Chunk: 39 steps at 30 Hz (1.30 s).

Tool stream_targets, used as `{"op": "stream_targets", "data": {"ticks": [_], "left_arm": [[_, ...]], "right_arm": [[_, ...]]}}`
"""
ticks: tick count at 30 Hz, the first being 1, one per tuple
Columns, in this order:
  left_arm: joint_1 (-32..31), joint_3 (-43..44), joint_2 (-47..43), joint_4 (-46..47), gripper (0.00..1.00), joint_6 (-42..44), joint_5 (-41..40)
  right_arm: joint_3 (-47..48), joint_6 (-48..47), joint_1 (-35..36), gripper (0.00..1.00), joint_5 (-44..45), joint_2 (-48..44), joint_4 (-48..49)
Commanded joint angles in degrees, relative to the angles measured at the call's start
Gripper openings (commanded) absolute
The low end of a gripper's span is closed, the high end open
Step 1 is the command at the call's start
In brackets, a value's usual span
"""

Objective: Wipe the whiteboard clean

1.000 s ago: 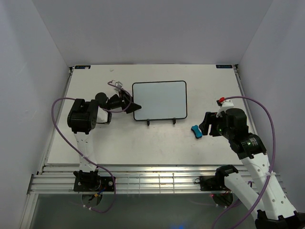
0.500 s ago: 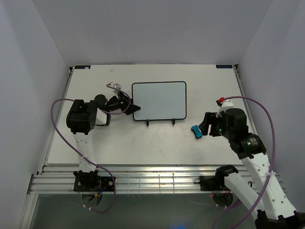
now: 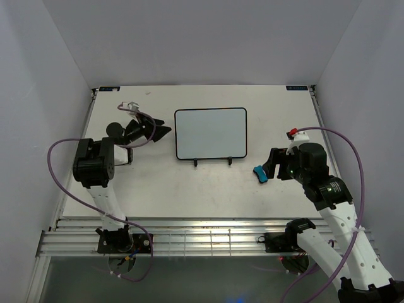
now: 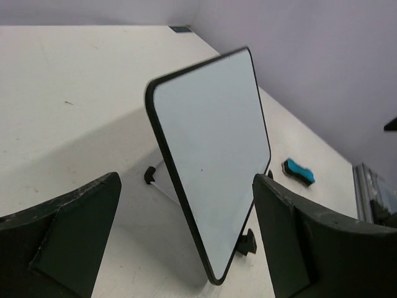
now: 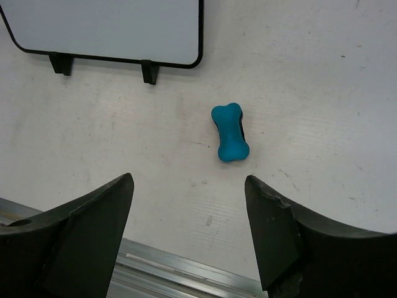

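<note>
Standing on a black stand (image 3: 196,162) mid-table (image 3: 158,189), the whiteboard (image 3: 211,131) shows a plain white face. The left gripper (image 3: 163,130) hovers just off its left edge, fingers spread wide and empty. The right gripper (image 3: 273,165) hangs beside the blue eraser (image 5: 229,132), fingers apart.

walls (image 3: 202,38): plain pale lilac | table (image 3: 189,189): white, scuffed | near edge: metal rails (image 3: 208,243)

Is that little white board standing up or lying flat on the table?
Standing, tilted back. In the left wrist view the whiteboard rises steeply from the table, propped on a black stand with small feet.
</note>
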Motion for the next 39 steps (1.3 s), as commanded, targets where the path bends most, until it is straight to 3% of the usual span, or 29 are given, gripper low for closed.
{"op": "stream_targets", "data": {"ticks": [1,5,6,8,9,11,12,14,18,20,22,24,27,30,35,39], "left_arm": [[2.63,-1.4,-5.2,13.49,0.98,-7.47,-6.62],[5.18,-7.03,-19.04,-1.51,0.98,-8.13,-21.44],[5.1,-7.56,-22.14,-14.52,0.98,-4.73,-25.93],[5.19,-6.95,-28.12,-28.74,0.98,-3.13,-30.58],[5.19,-6.6,-33.11,-41.77,0.98,-2.85,-32.89],[5.1,-4.93,-37.44,-53.36,0.98,-2.32,-37.54],[5.1,-5.01,-39.38,-61.51,0.98,-3.8,-38.44],[5.19,-7.47,-44.83,-66.66,0.98,-6.17,-38.8],[5.54,-7.04,-49.76,-87.11,0.98,-4.88,-39.7],[5.72,-4.77,-50.82,-93.11,0.98,-0.16,-34.35],[5.72,-3.7,-50.83,-97.25,0.98,2.77,-22.09],[5.71,-3.43,-50.39,-101.99,0.98,6.1,-19.39],[5.71,-3.17,-52.31,-107.1,0.98,9.79,-24.02],[5.72,-4.48,-58.0,-108.52,0.98,11.22,-34.39],[5.71,-6.07,-62.25,-105.71,0.98,10.69,-31.95],[5.01,-6.16,-60.76,-105.71,0.98,11.04,-30.02]], "right_arm": [[-0.01,0.2,0.02,0.78,0.67,-0.12,3.37],[-1.15,1.26,0.02,0.78,0.23,1.03,4.5],[-1.85,1.61,0.02,0.78,-0.12,1.55,4.86],[-2.38,2.05,0.02,0.78,-0.3,2.08,5.47],[-2.73,2.14,0.02,0.78,-0.48,2.34,6.26],[-3.87,2.75,0.02,0.78,-0.39,3.22,7.14],[-4.22,3.19,0.02,0.78,0.31,3.4,8.1],[-4.93,4.94,0.02,0.78,3.54,4.36,8.29],[-6.6,4.86,-0.07,0.79,8.65,7.88,8.46],[-7.21,3.64,-0.07,0.79,10.32,10.77,9.34],[-6.87,2.49,-0.07,0.78,10.95,15.76,10.39],[-5.03,0.65,-0.07,0.76,7.98,23.04,10.13],[-1.16,-1.98,-0.07,0.71,6.3,29.92,10.4],[0.95,-4.71,-0.07,0.68,4.02,38.79,10.31],[2.27,-5.16,0.45,0.58,4.7,43.3,12.06],[3.24,-5.51,0.63,0.57,4.88,46.1,13.39]]}}
